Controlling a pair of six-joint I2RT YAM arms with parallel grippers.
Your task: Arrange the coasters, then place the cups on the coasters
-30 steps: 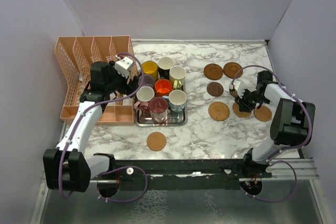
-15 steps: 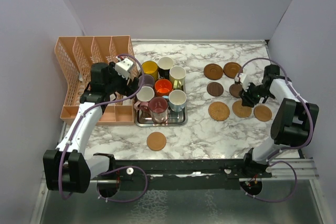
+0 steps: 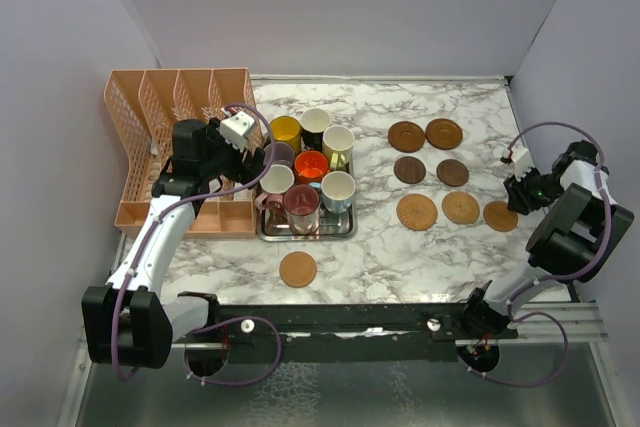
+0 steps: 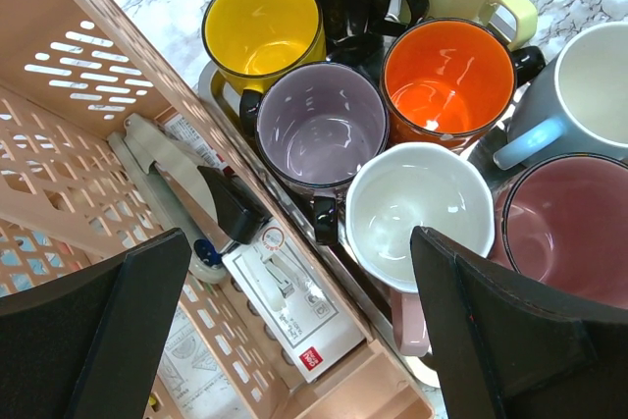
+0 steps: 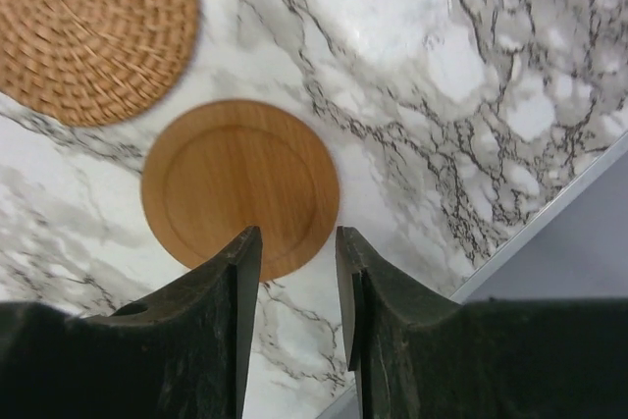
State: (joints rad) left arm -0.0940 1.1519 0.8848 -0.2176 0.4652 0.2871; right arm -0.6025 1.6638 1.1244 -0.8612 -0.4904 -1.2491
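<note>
Tan and alone, one stray coaster lies nearest the arm bases on the marble table, well apart from the rest. Beyond it, at the right, three coasters form a near row: a woven coaster in the middle and a smooth wooden coaster at the outer end. A second ago the right gripper was down over the woven disc. It has now drawn back toward the table's right edge, jaws narrowly parted with nothing between them, so that piece looks set down. Farther back, four darker coasters complete the group. The cups all stand crowded on the steel tray, with the left gripper spread wide and empty above them. Probably only the stray coaster needs placing before the cups move.
</note>
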